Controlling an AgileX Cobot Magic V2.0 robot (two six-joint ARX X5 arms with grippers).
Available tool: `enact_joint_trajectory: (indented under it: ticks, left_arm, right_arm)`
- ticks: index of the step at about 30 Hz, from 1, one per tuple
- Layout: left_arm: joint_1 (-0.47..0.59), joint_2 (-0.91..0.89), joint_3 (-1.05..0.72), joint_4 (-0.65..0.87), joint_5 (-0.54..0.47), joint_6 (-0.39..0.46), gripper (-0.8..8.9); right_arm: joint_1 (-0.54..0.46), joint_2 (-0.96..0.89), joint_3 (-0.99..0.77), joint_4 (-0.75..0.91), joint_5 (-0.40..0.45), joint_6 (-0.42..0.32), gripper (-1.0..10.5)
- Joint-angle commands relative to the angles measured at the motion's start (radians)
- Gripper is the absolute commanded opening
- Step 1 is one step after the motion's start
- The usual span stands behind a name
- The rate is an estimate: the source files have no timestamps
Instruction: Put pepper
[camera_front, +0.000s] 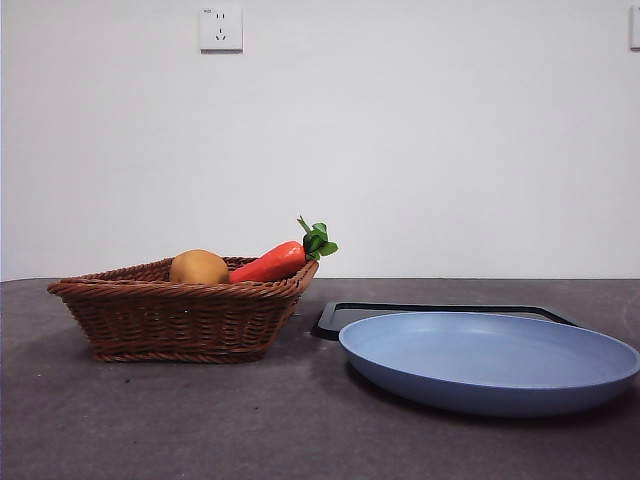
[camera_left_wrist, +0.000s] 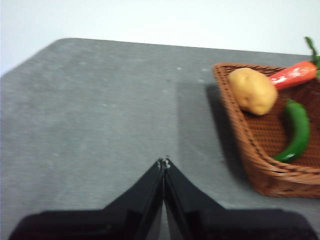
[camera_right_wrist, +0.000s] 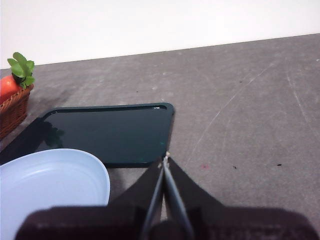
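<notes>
My left pincer (camera_left_wrist: 164, 161) hangs over bare grey counter (camera_left_wrist: 100, 110) with its 2 black jaws pressed together, tips meeting, holding nothing. The wicker basket (camera_left_wrist: 240, 145) sits off to one side of it, apart from the jaws. Inside that basket lies the pepper (camera_left_wrist: 298, 131), glossy dark green and gently curved, resting on the woven floor near the basket's rim. Just beside it is a round yellow-brown fruit (camera_left_wrist: 254, 90), and beyond that a red-orange carrot (camera_left_wrist: 294, 74) whose leafy green top pokes past the basket's edge. My right pincer (camera_right_wrist: 165, 159) is also closed, its 2 jaws together and empty, poised above the counter close to the corner of a dark tray (camera_right_wrist: 107, 132). A light blue plate (camera_right_wrist: 50, 185) overlaps the near part of that tray, and only the carrot's leafy end and a bit of wicker show at the edge of this wrist view. From the low front view, the basket (camera_front: 170, 315) stands on the left with the fruit (camera_front: 198, 267) and carrot (camera_front: 272, 262) rising above its rim; the pepper is hidden behind the basket wall there. The blue plate (camera_front: 490, 360) sits to the right of the basket, with the dark tray (camera_front: 340, 315) behind it. Neither of my arms shows in the front view.
</notes>
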Motion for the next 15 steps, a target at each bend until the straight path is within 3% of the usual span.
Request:
enact_joint_trajectory:
  ticks: [1,6,9,15]
  left_arm:
    - [0.003,-0.002,-0.005,-0.003,0.05,-0.058,0.08]
    - [0.003,-0.002,-0.005,0.015,0.157,-0.091,0.08]
    - [0.003,-0.002,-0.005,0.044,0.216,-0.137,0.08]
    - [0.003,-0.002,0.014,0.109,0.313,-0.301,0.06]
  right_arm:
    - [0.001,-0.004,-0.007,0.007,-0.002,0.043,0.1]
    - [0.001,-0.004,-0.007,0.011,-0.005,0.238,0.1]
    - [0.001,-0.004,-0.007,0.01,-0.011,0.274,0.1]
    - [0.001,-0.001,0.023,0.009,-0.111,0.371,0.1]
